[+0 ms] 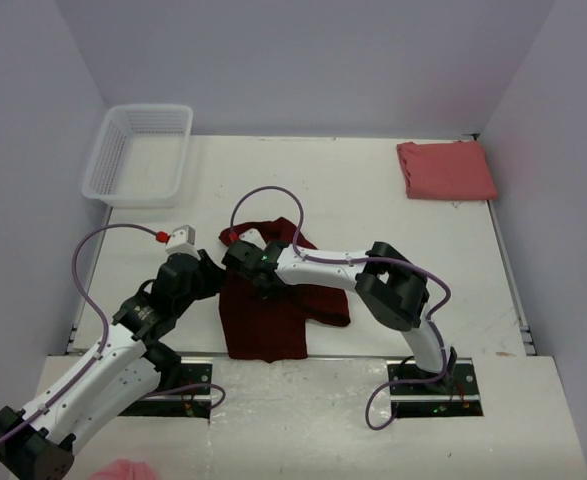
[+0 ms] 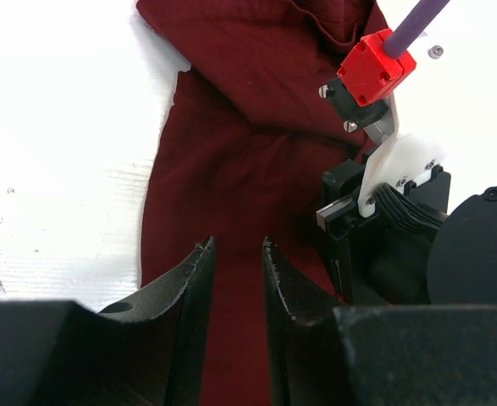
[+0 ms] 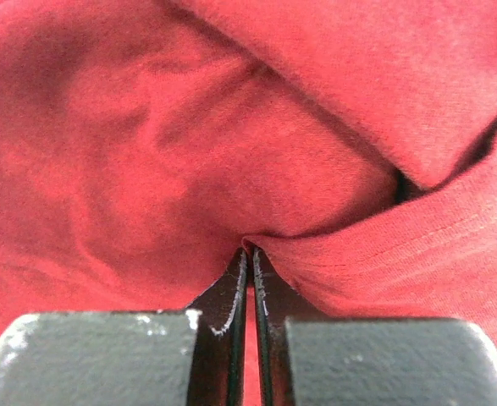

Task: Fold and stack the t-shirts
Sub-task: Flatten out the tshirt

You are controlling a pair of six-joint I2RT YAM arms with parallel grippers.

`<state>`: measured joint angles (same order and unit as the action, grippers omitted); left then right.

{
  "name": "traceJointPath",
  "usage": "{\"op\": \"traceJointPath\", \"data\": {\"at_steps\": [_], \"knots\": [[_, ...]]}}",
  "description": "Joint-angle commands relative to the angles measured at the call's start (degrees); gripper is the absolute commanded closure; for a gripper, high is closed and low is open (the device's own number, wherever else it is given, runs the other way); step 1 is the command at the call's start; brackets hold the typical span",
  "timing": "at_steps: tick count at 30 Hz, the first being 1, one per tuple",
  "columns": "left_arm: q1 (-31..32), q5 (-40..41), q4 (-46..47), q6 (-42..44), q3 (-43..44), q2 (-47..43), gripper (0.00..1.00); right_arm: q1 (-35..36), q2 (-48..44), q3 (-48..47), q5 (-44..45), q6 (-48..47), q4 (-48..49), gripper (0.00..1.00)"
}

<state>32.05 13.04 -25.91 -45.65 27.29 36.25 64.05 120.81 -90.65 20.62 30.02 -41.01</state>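
Observation:
The dark maroon t-shirt [image 1: 273, 315] lies crumpled in the middle of the table, near the front edge. My right gripper [image 1: 236, 256] reaches left across it and is shut on a raised fold of its cloth [image 3: 333, 245], which bunches right at the closed tips [image 3: 250, 250]. My left gripper [image 1: 216, 278] hovers low over the shirt's left part [image 2: 231, 144]. Its jaws [image 2: 235, 245] stand apart, with only cloth below showing between them. The salmon pink t-shirt [image 1: 446, 170] lies folded at the back right.
A white mesh basket [image 1: 138, 155] stands at the back left. The right arm's wrist housing [image 2: 392, 211] with its red connector [image 2: 375, 68] sits close to the right of my left fingers. A bit of pink cloth [image 1: 123, 470] shows at the bottom edge.

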Motion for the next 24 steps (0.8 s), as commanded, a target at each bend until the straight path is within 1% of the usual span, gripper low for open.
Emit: {"op": "traceJointPath", "data": {"at_steps": [1,7,8,9,11,12,13,14,15,16,17,18,19,24], "knots": [[0.03,-0.03,-0.45,0.38,-0.04,0.14,0.69,-0.24,-1.28,-1.37,3.63,0.83,-0.91,1.00],[0.11,-1.34,-0.89,-1.10,-0.83,1.81,0.61,-0.51,-5.58,-1.10,6.53,1.44,-3.28,1.00],[0.11,-2.48,-0.29,-1.37,-1.27,2.07,0.55,-0.85,-6.46,-1.19,7.32,1.71,-4.07,1.00],[0.11,-3.01,0.15,-1.72,-1.62,2.59,0.52,-1.03,-7.43,-1.19,8.11,2.23,-5.29,1.00],[0.11,-4.24,1.64,-1.73,-2.41,3.82,0.50,-2.26,-11.20,-0.41,9.96,2.76,-6.18,1.00],[0.11,-4.25,1.74,-1.90,-2.42,5.39,0.50,-2.70,-12.61,0.38,10.49,2.94,-6.79,1.00],[0.03,-4.42,2.09,-1.81,-2.68,6.37,0.52,-3.75,-14.10,1.00,10.84,2.68,-6.80,1.00],[0.11,-5.56,3.92,-1.81,-2.94,8.03,0.61,-4.28,-16.73,1.44,11.36,2.59,-6.80,1.00],[0.11,-6.18,5.16,-1.55,-3.29,8.92,0.65,-4.98,-17.97,2.31,11.63,2.15,-6.97,1.00],[0.11,-7.84,8.04,-1.46,-3.99,9.80,0.74,-6.29,-19.20,2.76,11.81,1.89,-6.97,1.00],[0.11,-8.64,9.55,-1.37,-4.43,11.55,0.97,-7.00,-21.21,3.20,11.81,1.45,-6.97,1.00],[0.11,-9.34,11.13,-1.37,-4.70,12.69,1.00,-7.71,-22.28,3.98,11.81,0.84,-7.15,1.00],[0.11,-10.48,13.93,-1.37,-5.05,13.84,1.00,-8.93,-23.16,4.43,11.90,0.48,-7.15,1.00],[0.11,-11.72,19.75,-0.85,-4.53,22.71,1.00,-11.14,-27.81,6.97,11.99,-1.45,-7.15,1.00]]}}
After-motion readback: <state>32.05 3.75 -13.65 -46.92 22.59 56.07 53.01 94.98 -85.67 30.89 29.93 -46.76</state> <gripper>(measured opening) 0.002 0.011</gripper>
